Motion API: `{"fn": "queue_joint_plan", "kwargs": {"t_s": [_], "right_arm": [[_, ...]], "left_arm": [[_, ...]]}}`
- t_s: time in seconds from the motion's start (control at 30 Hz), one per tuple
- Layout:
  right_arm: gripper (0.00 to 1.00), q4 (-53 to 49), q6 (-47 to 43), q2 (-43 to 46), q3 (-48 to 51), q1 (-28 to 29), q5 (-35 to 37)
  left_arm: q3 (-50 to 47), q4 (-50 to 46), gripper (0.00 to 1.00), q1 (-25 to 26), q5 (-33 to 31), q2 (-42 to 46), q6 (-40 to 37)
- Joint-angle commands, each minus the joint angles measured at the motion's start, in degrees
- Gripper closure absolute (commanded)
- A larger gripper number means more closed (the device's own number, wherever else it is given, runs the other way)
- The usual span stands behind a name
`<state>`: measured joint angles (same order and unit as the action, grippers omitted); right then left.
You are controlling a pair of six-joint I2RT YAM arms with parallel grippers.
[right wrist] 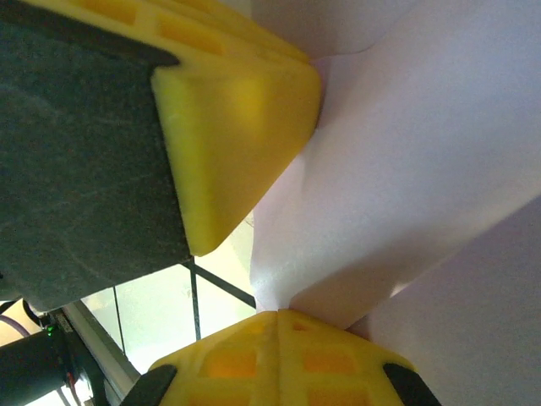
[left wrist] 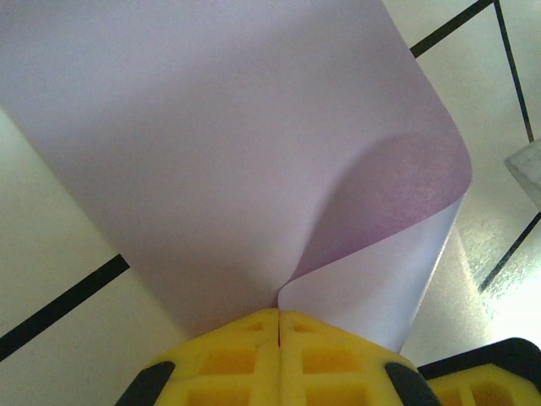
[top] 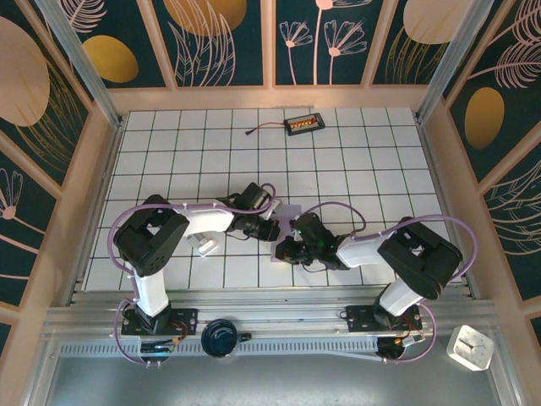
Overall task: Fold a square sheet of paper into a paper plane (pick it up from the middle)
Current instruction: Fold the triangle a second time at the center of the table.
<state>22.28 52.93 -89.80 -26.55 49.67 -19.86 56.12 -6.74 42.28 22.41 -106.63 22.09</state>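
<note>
Seen from above and behind my two bases, the fixed overhead camera looks down from a distance on the white tiled table [top: 355, 161], with my bases along the bottom edge. My left wrist camera peers forward over my yellow left claw [left wrist: 279, 315], tight against the pale lavender square sheet of paper [left wrist: 211, 127]. My right wrist camera, just as close, looks over my yellow right claw [right wrist: 277, 317] from the facing side. All three views share that sheet at mid-table. The right wrist view also catches the left claw.

Bright, even light fills the sharp overhead view, its edges bowed, while both wrist views are close and soft, the paper's [left wrist: 406, 186] curl shadowed purple.
</note>
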Motion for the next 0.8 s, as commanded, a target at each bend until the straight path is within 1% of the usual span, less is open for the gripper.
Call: {"fn": "queue_joint_plan", "kwargs": {"t_s": [0.0, 0.33, 0.53, 0.63, 0.77], "right_arm": [[1.00, -6.34, 0.77, -0.09, 0.53, 2.65, 0.23], [1.00, -6.90, 2.17, 0.85, 1.06, 5.65, 1.09], [1.00, -3.82, 1.71, 0.80, 0.65, 6.36, -0.64], [1.00, -3.23, 0.13, 3.31, 0.60, 5.23, -1.39], [1.00, -3.17, -1.21, 10.24, 3.38, 0.64, -1.43]], "left_arm": [[-2.50, -8.37, 1.00, -0.49, -8.64, -5.15, -1.47], [-2.48, -8.47, 1.00, -0.46, -8.78, -5.24, -1.57], [-2.59, -8.72, 1.00, -0.39, -8.97, -4.99, -1.69], [-2.40, -8.74, 1.00, -0.39, -8.92, -4.99, -1.54], [-1.89, -8.81, 1.00, -0.43, -8.70, -4.78, -1.44]]}}
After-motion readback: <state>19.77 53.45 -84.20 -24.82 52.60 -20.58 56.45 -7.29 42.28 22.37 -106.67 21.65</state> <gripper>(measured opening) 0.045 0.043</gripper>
